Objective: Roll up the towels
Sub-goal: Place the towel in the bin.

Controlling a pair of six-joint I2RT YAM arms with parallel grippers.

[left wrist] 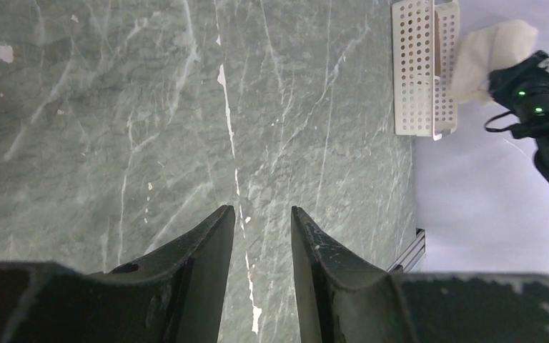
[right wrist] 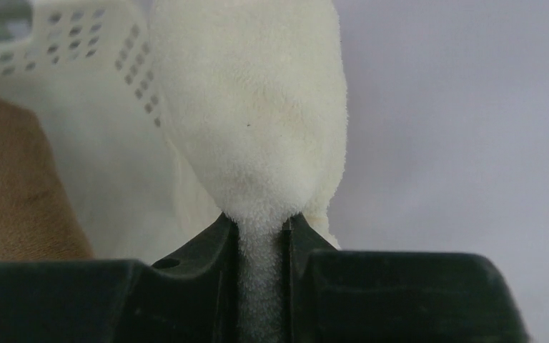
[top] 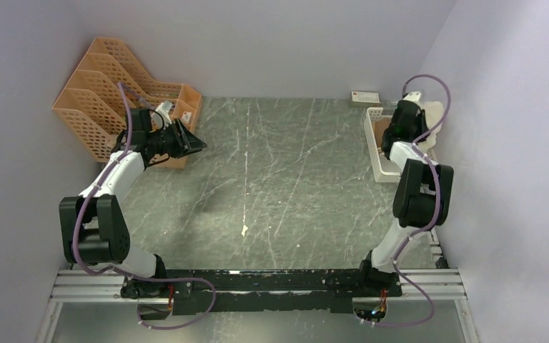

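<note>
My right gripper (right wrist: 261, 218) is shut on a fold of the cream-white towel (right wrist: 257, 100) and holds it up over the far right of the white perforated basket (right wrist: 78, 28). The brown towel (right wrist: 14, 186) lies in that basket. From above, the right gripper (top: 418, 116) is at the table's back right, with the cream towel (top: 437, 108) hanging beside the basket (top: 379, 168) and the brown towel (top: 384, 134) inside it. My left gripper (top: 199, 145) is open and empty, above the table's back left. Its jaws (left wrist: 261, 209) frame bare tabletop.
An orange mesh file organiser (top: 114, 86) stands at the back left, right behind the left gripper. A small white box (top: 364, 96) lies at the back wall near the basket. Lilac walls close in on three sides. The grey marble tabletop (top: 279, 179) lies between the arms.
</note>
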